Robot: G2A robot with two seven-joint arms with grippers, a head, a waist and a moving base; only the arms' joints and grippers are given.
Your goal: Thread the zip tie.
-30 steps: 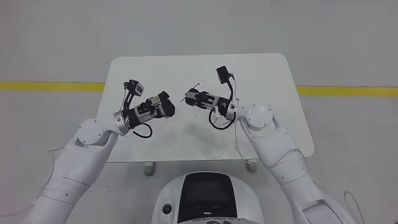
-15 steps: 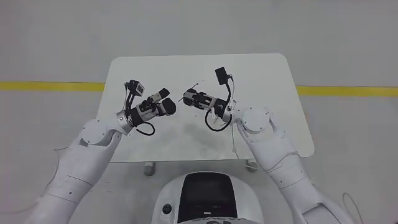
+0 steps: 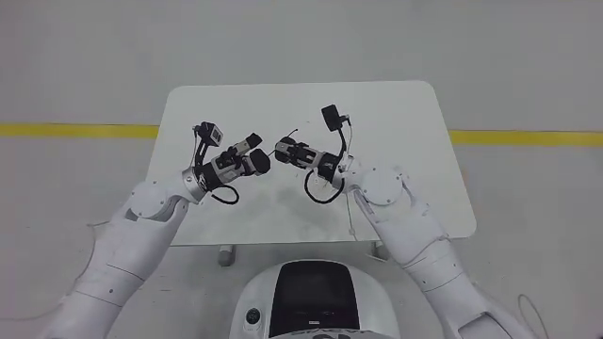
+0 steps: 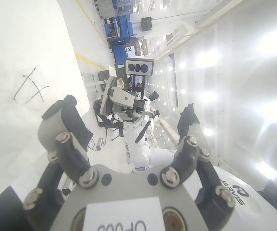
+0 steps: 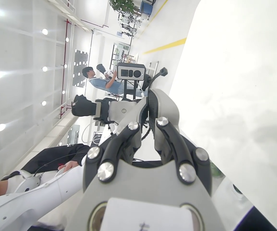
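A thin black zip tie (image 5: 158, 78) sticks out from between the fingertips of my right gripper (image 5: 150, 97), which is shut on it. The tie's head points toward the table's far side. In the left wrist view my left gripper (image 4: 128, 104) is open with nothing between its fingers. It faces the right gripper (image 4: 122, 100), from which the black tie (image 4: 143, 131) reaches out. From above, the left gripper (image 3: 256, 154) and right gripper (image 3: 281, 147) hang tip to tip over the middle of the white table (image 3: 396, 113), a small gap apart.
Several spare zip ties (image 4: 30, 87) lie in a clear bag on the table beyond the left gripper. The table's right half and far edge are bare. A yellow floor line (image 3: 528, 137) runs behind the table.
The two grippers have drawn closer together: the right one has shifted left with the zip tie, the left one has edged right. The gap between them has narrowed.
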